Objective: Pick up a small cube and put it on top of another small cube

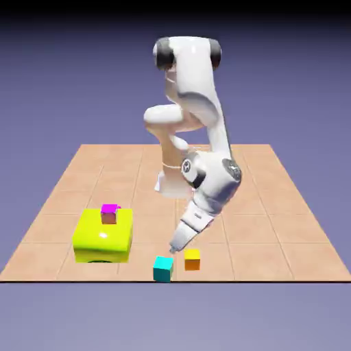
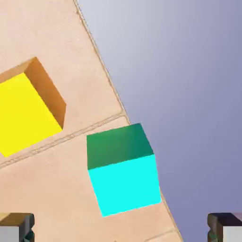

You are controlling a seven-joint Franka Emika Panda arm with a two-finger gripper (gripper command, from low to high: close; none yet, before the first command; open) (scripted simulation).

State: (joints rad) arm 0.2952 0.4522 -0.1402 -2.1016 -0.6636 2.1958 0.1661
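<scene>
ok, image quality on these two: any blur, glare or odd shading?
Exterior view: sharp, even light; a bright highlight on the yellow block, soft shading on the arm. Hand view: the teal cube is crisp, one face bright and the adjacent one dark green; the finger tips sit dim in the bottom corners; no blur.

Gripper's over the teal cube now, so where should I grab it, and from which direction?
Come straight down from above and close on two opposite side faces of the teal cube. It sits flat near the table's front edge. The orange cube stands apart beside it, so turning the open gripper to keep its fingers off that side looks safest. The hand view shows the cube between the fingertips, slightly skewed; square up first.
</scene>
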